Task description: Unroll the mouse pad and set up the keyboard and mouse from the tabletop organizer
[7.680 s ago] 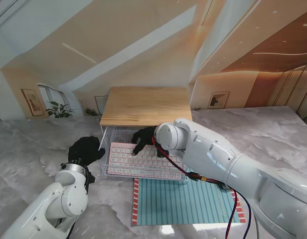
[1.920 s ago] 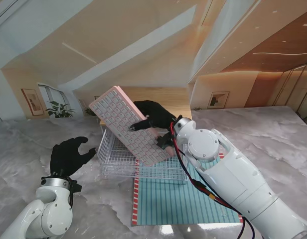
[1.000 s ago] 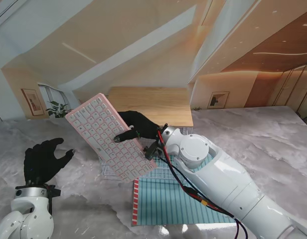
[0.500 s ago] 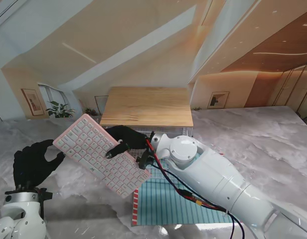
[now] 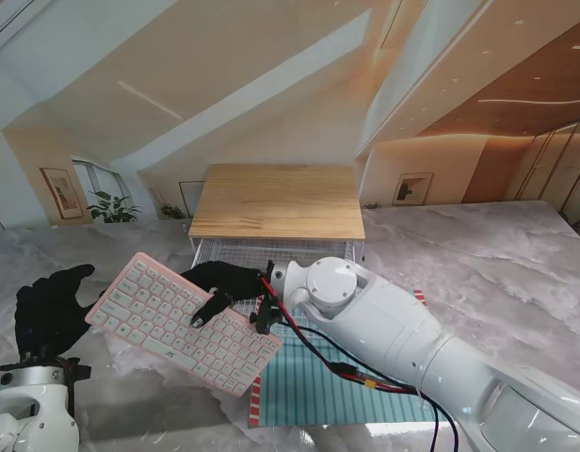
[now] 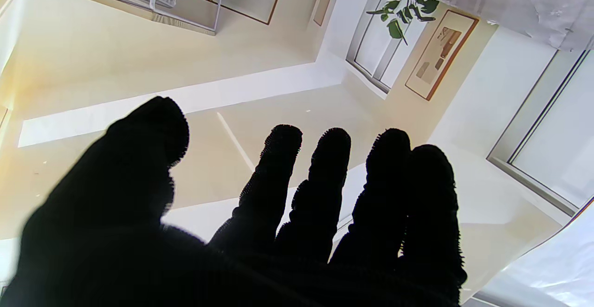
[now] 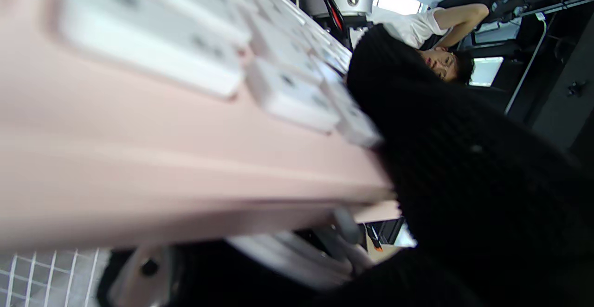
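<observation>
Light: bright, even and warm in the stand view; soft shadows only.
Glare: pale sheen on the marble desk (image 5: 516, 273), strongest at its near edge.
Left wrist view: black glove (image 6: 260, 223) a backlit silhouette, without detail.
Right wrist view: pink keyboard (image 7: 176, 126) badly blurred, too close for focus.
Distortion: stand view bends toward its edges.

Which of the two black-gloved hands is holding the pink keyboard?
The right hand grips the pink keyboard; the left hand is open, holding nothing.
</observation>
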Robot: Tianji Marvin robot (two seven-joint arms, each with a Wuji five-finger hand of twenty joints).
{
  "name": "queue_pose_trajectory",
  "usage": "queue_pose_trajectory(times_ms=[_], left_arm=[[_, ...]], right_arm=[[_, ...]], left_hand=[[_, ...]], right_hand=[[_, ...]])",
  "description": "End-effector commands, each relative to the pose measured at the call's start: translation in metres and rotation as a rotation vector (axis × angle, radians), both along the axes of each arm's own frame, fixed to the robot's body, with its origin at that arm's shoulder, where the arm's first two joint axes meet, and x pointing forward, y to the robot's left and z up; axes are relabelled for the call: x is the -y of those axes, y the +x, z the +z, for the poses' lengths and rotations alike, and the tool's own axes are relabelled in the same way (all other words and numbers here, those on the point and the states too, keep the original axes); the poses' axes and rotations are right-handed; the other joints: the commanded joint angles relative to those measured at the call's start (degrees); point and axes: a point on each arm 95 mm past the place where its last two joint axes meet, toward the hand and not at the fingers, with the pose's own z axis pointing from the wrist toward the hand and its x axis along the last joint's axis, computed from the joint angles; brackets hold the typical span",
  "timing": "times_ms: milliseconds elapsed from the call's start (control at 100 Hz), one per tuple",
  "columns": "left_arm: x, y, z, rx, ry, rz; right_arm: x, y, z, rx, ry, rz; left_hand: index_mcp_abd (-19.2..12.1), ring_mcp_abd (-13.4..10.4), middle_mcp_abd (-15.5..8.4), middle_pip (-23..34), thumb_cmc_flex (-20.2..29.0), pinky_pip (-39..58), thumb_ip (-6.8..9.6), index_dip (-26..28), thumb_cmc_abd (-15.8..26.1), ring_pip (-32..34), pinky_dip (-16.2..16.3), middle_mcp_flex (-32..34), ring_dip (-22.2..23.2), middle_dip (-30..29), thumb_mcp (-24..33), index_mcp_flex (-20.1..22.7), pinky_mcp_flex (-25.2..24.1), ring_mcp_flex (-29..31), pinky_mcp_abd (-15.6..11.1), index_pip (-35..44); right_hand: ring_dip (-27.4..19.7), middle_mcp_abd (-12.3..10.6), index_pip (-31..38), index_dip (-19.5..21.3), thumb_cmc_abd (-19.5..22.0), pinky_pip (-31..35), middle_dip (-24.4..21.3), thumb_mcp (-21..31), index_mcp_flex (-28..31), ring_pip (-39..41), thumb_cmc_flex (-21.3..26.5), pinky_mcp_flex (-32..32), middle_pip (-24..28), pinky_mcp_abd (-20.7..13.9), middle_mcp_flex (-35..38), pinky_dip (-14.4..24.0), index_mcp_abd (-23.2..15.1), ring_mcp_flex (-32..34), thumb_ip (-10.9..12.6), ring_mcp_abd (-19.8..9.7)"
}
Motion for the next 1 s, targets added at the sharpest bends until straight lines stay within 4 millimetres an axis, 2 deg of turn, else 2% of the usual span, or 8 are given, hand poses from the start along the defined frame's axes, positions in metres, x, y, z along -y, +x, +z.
queue_pose_trajectory(times_ms=[0, 520, 990], left_arm=[[0.002, -0.001, 0.0, -0.006, -0.002, -0.011], [0.006, 0.003, -0.001, -0.018, -0.005, -0.021], [0.006, 0.004, -0.001, -0.018, -0.002, -0.025]], right_arm=[[-0.004, -0.002, 0.001, 0.013, -0.014, 0.024], [-0.002, -0.007, -0.025, 0.044, -0.103, -0.035], [-0.016, -0.012, -0.033, 0.099, -0.17, 0.09]], left_hand=[[0.33, 0.17, -0.32, -0.56, -0.77, -0.73, 1.65, -0.68, 1.15, -0.47, -0.33, -1.41, -0.55, -0.48, -1.3, -0.35, -0.84, -1.53, -1.71, -0.87], [0.43, 0.09, -0.28, -0.52, -0.76, -0.82, 1.68, -0.7, 1.08, -0.51, -0.45, -1.3, -0.56, -0.47, -1.19, -0.29, -0.9, -1.45, -1.74, -0.9], [0.43, 0.13, -0.37, -0.53, -0.78, -0.85, 1.65, -0.71, 1.11, -0.52, -0.5, -1.27, -0.56, -0.47, -1.17, -0.19, -0.92, -1.45, -1.8, -0.92]], right_hand=[[0.23, 0.54, 1.97, 1.35, 6.86, 6.44, 1.08, 7.59, 4.43, 0.6, 7.59, 0.67, 1.05, -3.31, -1.41, 1.76, -6.32, 4.04, 1.28, -3.97], [0.63, 0.92, 2.13, 1.48, 6.48, 6.76, 1.23, 7.92, 4.5, 0.81, 7.74, 1.12, 1.19, -3.0, -1.3, 1.45, -5.87, 4.01, 1.34, -3.58], [0.76, 0.83, 2.15, 1.47, 6.75, 6.87, 1.18, 7.73, 4.28, 0.76, 7.6, 1.09, 1.22, -2.92, -1.44, 1.24, -6.0, 4.02, 1.33, -3.58]])
